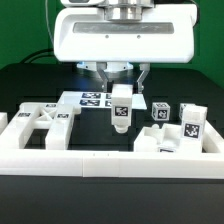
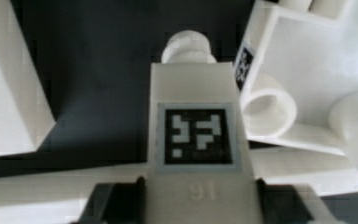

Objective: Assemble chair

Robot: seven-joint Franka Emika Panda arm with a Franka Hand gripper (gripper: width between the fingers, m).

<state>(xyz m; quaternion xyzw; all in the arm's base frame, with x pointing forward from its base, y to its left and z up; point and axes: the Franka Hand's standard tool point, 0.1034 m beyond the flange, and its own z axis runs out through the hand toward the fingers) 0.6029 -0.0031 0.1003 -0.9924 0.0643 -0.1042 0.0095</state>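
Jaws of the gripper [image 1: 121,92] clasp a tagged bar [image 1: 121,113] upright, between the cut-out panel [image 1: 40,126] and the cubes [image 1: 160,111].

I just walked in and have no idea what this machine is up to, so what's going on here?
A robot arm is putting a chair together from loose white parts. At this moment its jaws are closed on a short white bar that carries a marker tag. They hold it upright and, it seems, clear of the table. A cut-out panel lies flat on the exterior view's left, and small tagged blocks sit on the exterior view's right.
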